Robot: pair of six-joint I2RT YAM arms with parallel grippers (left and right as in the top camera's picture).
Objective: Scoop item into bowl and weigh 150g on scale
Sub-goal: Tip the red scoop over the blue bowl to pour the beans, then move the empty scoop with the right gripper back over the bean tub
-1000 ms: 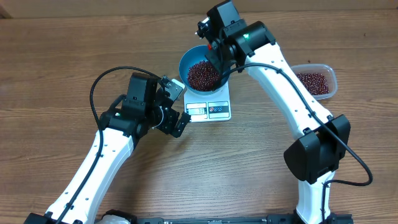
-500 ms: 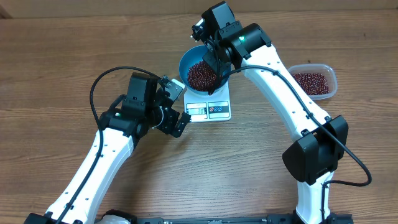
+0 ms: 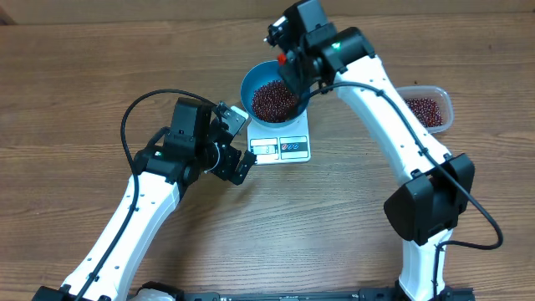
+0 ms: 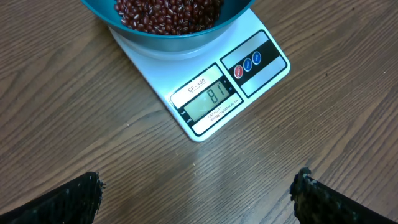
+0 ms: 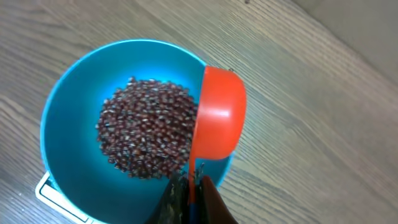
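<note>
The blue bowl (image 3: 251, 84) stands on the white scale (image 3: 297, 149) and holds a heap of dark red-brown beans (image 3: 272, 100). In the right wrist view my right gripper (image 5: 193, 182) is shut on the handle of an orange-red scoop (image 5: 219, 118). The scoop is tipped on its side over the bowl's (image 5: 68, 143) right rim, beside the beans (image 5: 146, 138). My left gripper (image 4: 199, 186) is open over bare wood just left of the scale (image 4: 261, 34), whose display (image 4: 208, 99) shows digits. Nothing lies between its fingers.
A clear plastic tub (image 3: 447, 104) with more beans stands at the right, behind the right arm. The left arm's black cable (image 3: 134, 113) loops over the table at the left. Bare wood surrounds the scale.
The right wrist with the scoop has shifted slightly over the bowl. The left arm has not moved.
</note>
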